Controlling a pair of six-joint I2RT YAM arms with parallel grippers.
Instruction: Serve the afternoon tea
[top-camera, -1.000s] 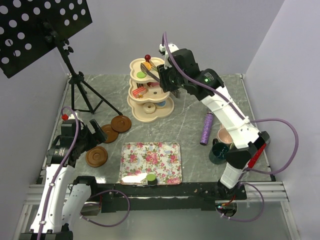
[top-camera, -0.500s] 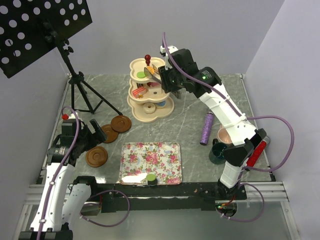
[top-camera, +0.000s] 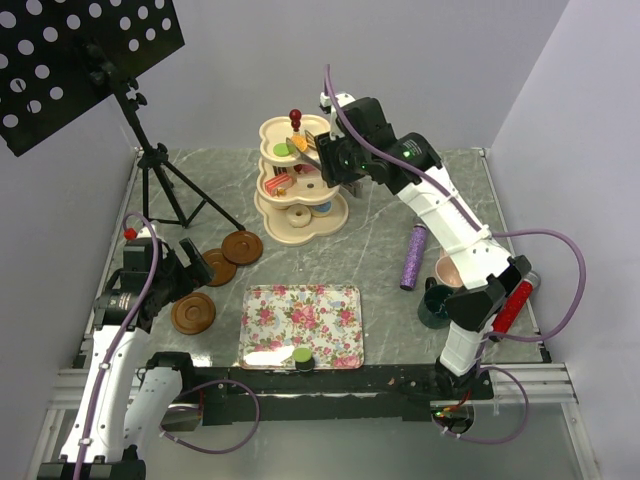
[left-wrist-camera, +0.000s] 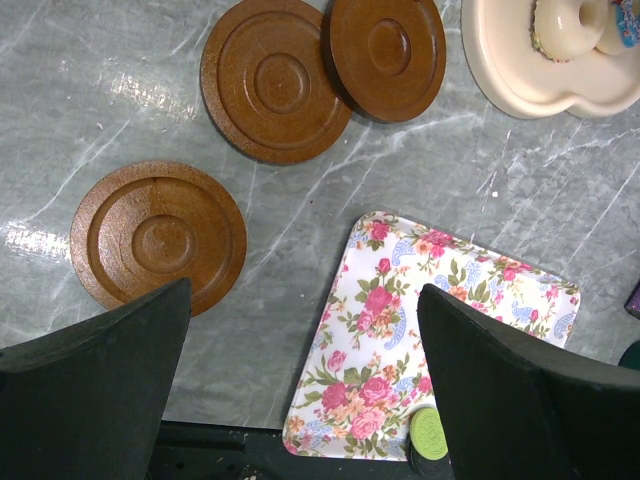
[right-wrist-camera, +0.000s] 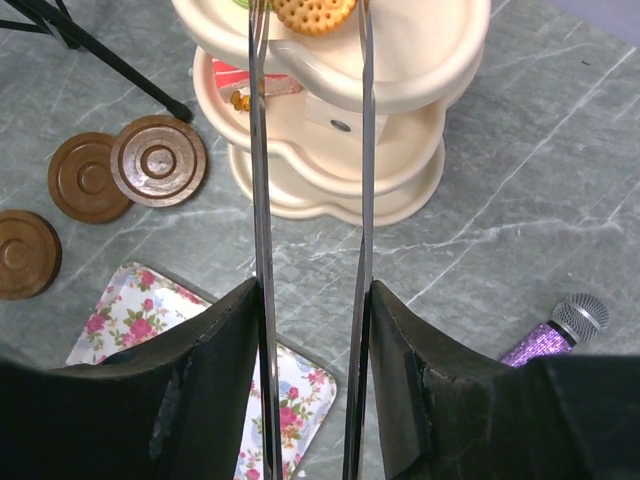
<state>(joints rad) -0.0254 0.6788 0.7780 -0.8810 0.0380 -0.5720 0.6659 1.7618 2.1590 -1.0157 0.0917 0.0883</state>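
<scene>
Biscuit (right-wrist-camera: 313, 14) sits on the cream stand's (right-wrist-camera: 430, 60) top tier, out ahead of our right fingers (right-wrist-camera: 215, 380) between the tips of the metal tongs (right-wrist-camera: 258, 200) they clasp; should a tip snag it as we withdraw, it could tumble off, while our left fingers (left-wrist-camera: 90, 390) gape empty.

The three-tier stand (top-camera: 300, 190) is set at the back (tongs (right-wrist-camera: 259, 200) reaching over its top tier), behind the tray (top-camera: 303, 325) at the near edge. Three saucers (top-camera: 193, 313) are laid left of the tray; the microphone (top-camera: 413, 257) and mugs (top-camera: 435, 306), right.
</scene>
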